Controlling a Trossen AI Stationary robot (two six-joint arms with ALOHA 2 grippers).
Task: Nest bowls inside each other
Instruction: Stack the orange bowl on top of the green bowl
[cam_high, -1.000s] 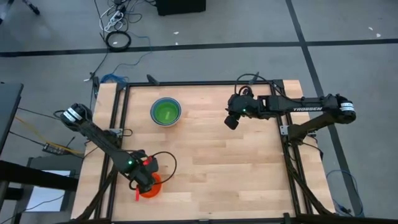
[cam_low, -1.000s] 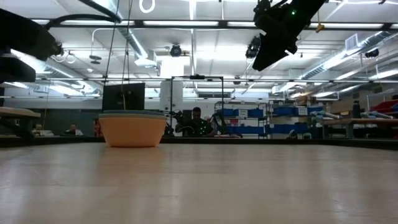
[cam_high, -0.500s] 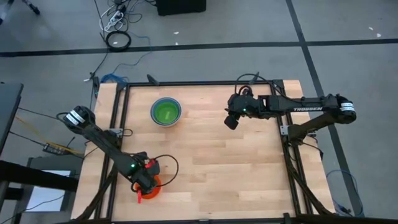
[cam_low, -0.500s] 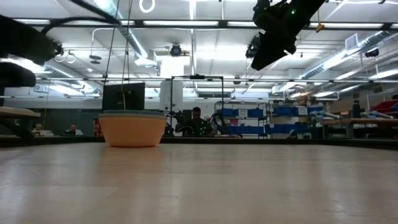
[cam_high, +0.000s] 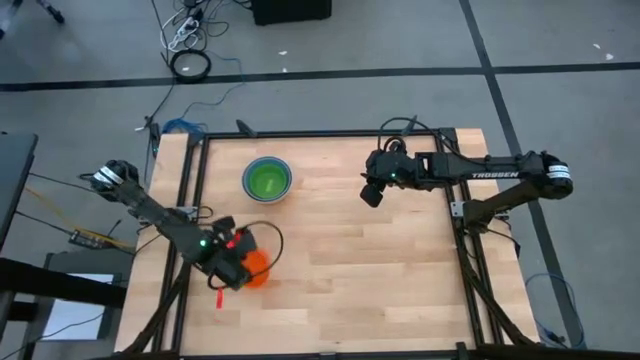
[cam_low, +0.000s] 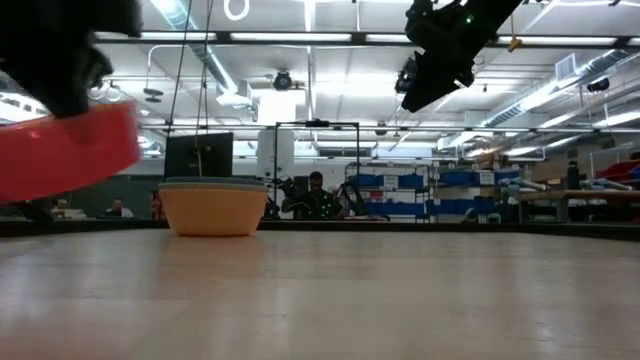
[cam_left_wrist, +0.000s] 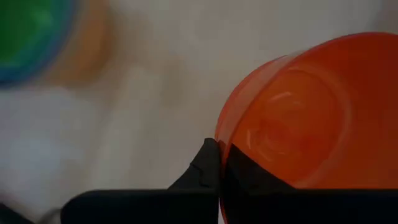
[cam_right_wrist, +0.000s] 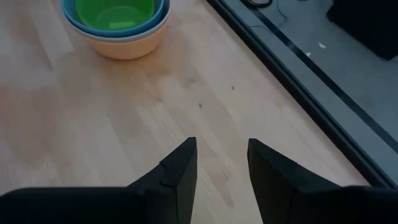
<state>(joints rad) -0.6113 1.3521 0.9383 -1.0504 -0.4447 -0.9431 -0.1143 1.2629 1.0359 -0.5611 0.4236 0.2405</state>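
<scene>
My left gripper (cam_high: 237, 264) is shut on a red-orange bowl (cam_high: 258, 268) near the table's left front corner. In the low view the bowl (cam_low: 60, 150) hangs above the tabletop at the left. A stack of nested bowls (cam_high: 266, 180) stands on its base at the far left of the table, green innermost, then blue, with a pale orange bowl (cam_low: 213, 208) outermost. The stack also shows in the right wrist view (cam_right_wrist: 118, 18). My right gripper (cam_high: 371, 195) hangs open over the far right of the table, holding nothing (cam_right_wrist: 221, 165). My left gripper pinches the red-orange bowl's rim (cam_left_wrist: 219, 142), one finger (cam_left_wrist: 207, 167) outside the wall and the other inside. The fingers come from above, slanting down. The bowl is lifted clear of the table and somewhat tilted.
A black metal frame (cam_high: 200, 150) runs along the table's left, far and right edges. Bare wood (cam_high: 350, 270) lies between the held bowl and the right arm. Cables (cam_high: 190, 65) lie on the floor beyond the table.
My left gripper has taken hold of the red-orange bowl's rim and risen with it, moving toward the table's far edge and a little to the right. The bowl, earlier resting on the table near the front edge, is now lifted clear.
</scene>
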